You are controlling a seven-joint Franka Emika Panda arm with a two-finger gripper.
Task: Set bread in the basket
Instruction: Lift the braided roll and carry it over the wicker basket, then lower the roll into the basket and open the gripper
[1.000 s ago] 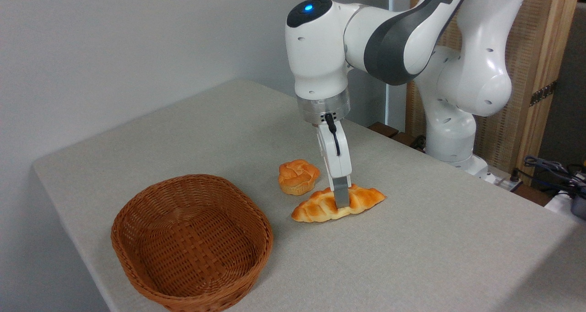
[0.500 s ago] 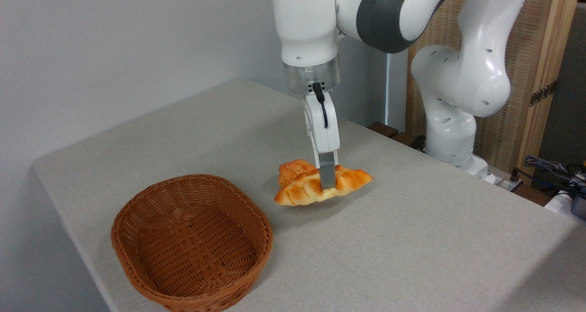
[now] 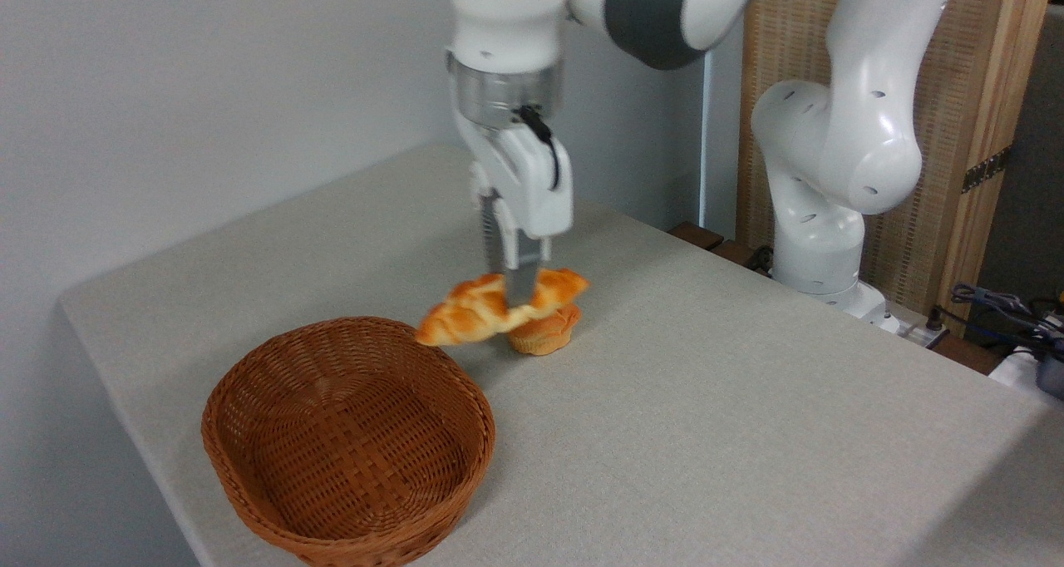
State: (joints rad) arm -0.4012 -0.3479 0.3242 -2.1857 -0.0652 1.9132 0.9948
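Camera view, fixed at the counter's side: the pincer [image 3: 509, 288] is clamped across the middle of the bread [image 3: 499, 304], one finger showing in front of the loaf and the other behind it. A second ago the bread lay flat on the counter [image 3: 748, 401], right of the basket [image 3: 349, 442], with the fingers down around it. Half a second ago it was already off the surface. Now it hangs higher and nearer the basket, tilted so that its lower pointed end reaches toward the basket's far rim while its upper end sits in front of the bun [image 3: 546, 332]. The frame is a little blurred around the wrist and loaf, which suggests the arm is mid-swing.

For the task this means the pickup has worked and the carry is under way. The bread is not yet over the basket's hollow, so I judge the transfer roughly halfway done, with release still to come. The bun has stayed where it was, just beyond the basket's far right side.

Count: one bread, one bun, one basket, which holds nothing, one arm with one pincer.
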